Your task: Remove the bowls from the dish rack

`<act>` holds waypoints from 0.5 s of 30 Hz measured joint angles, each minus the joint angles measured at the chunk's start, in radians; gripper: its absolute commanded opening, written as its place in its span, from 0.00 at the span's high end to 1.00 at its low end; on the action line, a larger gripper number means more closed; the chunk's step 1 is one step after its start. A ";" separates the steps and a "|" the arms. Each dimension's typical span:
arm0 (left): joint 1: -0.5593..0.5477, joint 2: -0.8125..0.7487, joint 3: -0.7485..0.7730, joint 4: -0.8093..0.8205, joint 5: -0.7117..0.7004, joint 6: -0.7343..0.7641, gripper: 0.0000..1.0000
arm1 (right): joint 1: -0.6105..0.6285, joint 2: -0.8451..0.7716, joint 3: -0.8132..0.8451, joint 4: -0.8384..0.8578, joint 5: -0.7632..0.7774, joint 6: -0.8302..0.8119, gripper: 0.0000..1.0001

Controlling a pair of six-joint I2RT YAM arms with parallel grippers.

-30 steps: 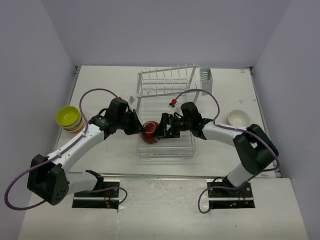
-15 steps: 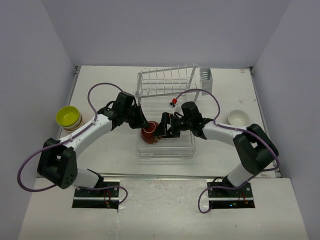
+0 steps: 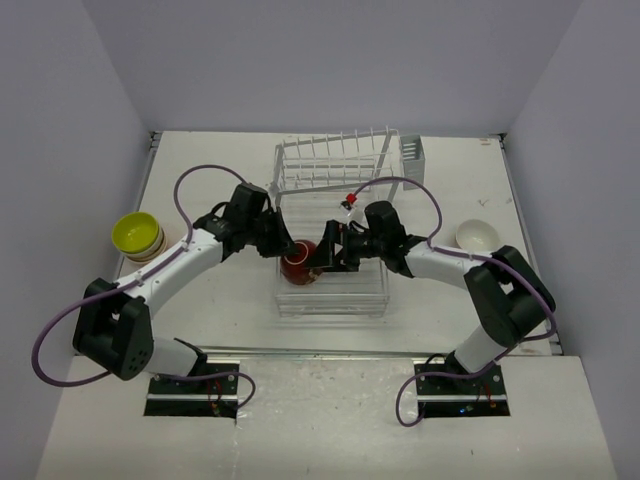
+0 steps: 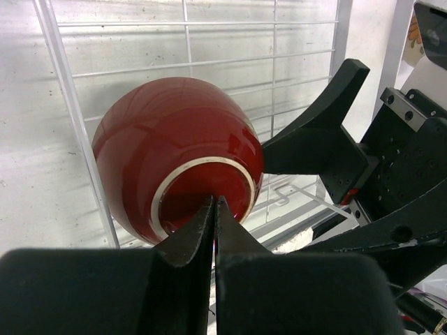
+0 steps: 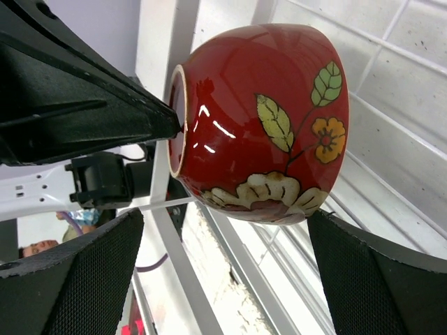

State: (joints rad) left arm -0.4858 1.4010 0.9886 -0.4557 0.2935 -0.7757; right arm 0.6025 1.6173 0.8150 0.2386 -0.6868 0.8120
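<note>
The dark red bowl (image 3: 300, 263) lies on its side on the flat tray of the white dish rack (image 3: 340, 296). In the left wrist view the bowl (image 4: 174, 139) turns its white foot ring to the camera. My left gripper (image 3: 284, 250) is shut and empty, and its tips (image 4: 214, 202) touch the foot of the bowl. My right gripper (image 3: 326, 255) is open. In the right wrist view its pads (image 5: 77, 279) stand wide on either side below the bowl (image 5: 265, 118), apart from it. The bowl's side shows leaf and flower painting.
A lime-yellow bowl (image 3: 136, 234) tops a stack on the table at the left. A cream bowl (image 3: 477, 236) stands on the table at the right. The rack's raised tines (image 3: 335, 160) and cutlery basket (image 3: 411, 160) are behind the tray.
My left arm has swung in from the left, and its shut gripper now rests against the bowl's foot. My right gripper has shifted slightly toward the back. The bowl has barely moved.
</note>
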 measured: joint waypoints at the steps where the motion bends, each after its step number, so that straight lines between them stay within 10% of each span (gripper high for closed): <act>1: 0.000 -0.004 0.000 -0.003 0.000 0.002 1.00 | -0.001 0.000 0.000 0.010 -0.007 0.004 0.01; 15: 0.000 -0.025 0.016 -0.024 -0.007 0.011 1.00 | -0.007 0.022 -0.020 0.152 -0.068 0.089 0.07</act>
State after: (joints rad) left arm -0.4858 1.3758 1.0050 -0.4801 0.2863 -0.7650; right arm 0.5953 1.6394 0.7952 0.3904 -0.7551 0.9012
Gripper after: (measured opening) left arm 0.002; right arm 0.952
